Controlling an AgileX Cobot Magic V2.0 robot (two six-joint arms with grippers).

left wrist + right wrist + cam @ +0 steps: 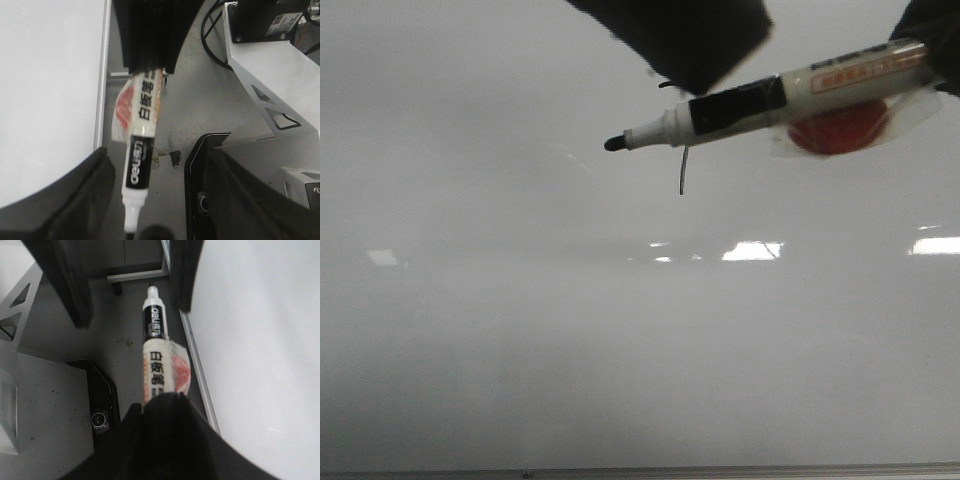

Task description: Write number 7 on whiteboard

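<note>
The whiteboard (620,350) fills the front view and also shows in the left wrist view (45,100) and the right wrist view (260,340). The number 7 (683,172) is a thin black stroke; its top bar is mostly hidden behind a dark gripper finger. My right gripper (162,400) is shut on a white and black marker (770,100), uncapped, with a red disc (840,130) taped to it. My left gripper (145,220) is open, its fingers (185,275) on either side of the marker's tip without touching it.
The board's grey metal frame (102,75) runs beside grey floor. A black device with a round knob (100,415) and a white metal stand (270,70) sit off the board. Bright glare patches (752,250) lie across the board's middle.
</note>
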